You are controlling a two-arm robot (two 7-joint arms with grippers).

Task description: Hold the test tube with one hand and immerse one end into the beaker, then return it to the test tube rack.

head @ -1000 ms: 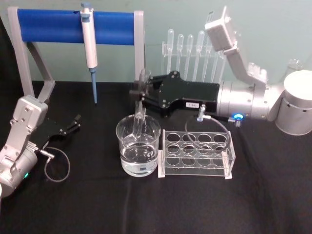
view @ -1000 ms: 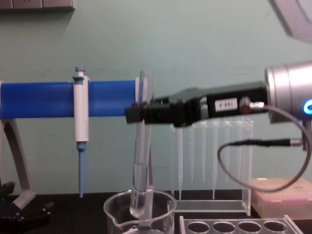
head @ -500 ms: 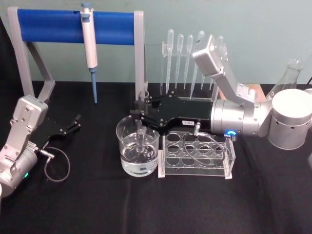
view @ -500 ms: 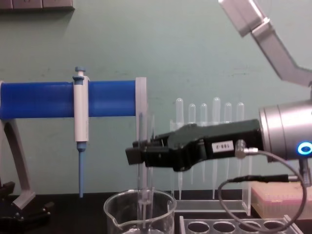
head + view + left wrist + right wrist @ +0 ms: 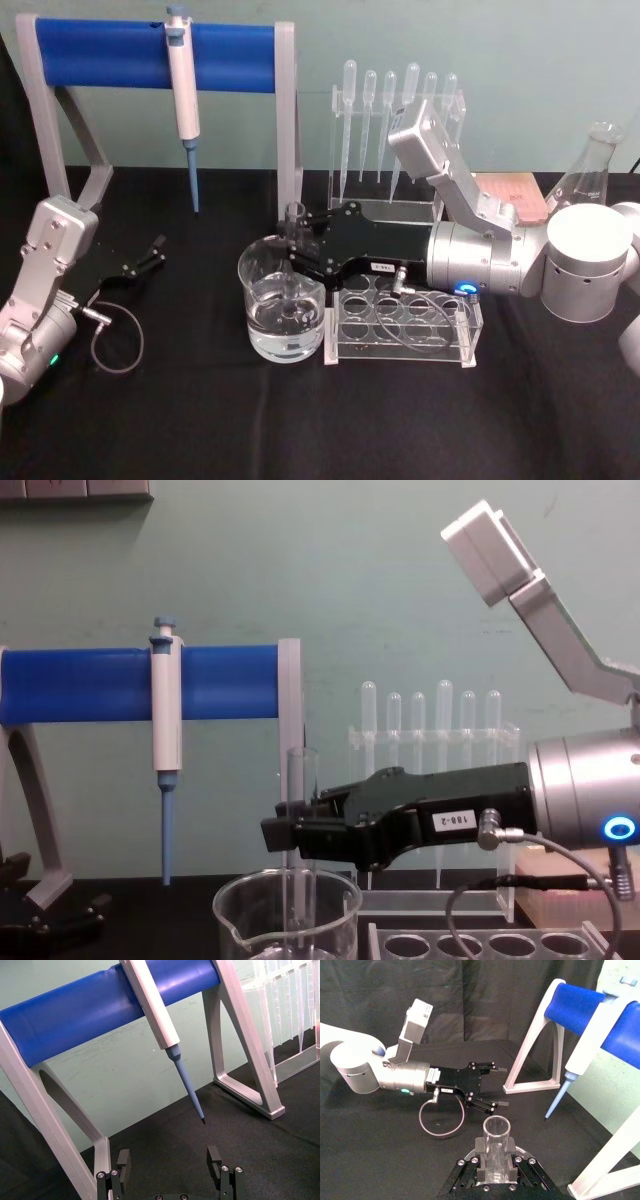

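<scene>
Over beaker (image 5: 284,318) — right gripper (image 5: 292,246) jaws pinching upright test tube (image 5: 301,773), label (image 5: 455,820) maybe "188-2"; left gripper (image 5: 157,252) parked, jaws spread.

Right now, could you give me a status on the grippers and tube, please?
Right gripper shut on tube, upright, lower end in beaker. Left gripper open, parked at left. Rack close beside beaker.

One test tube (image 5: 293,214), one beaker (image 5: 262,300), one pipettor (image 5: 182,90), one flask (image 5: 590,165), one tube rack (image 5: 400,352). Six pipettes (image 5: 390,90) hang behind.
</scene>
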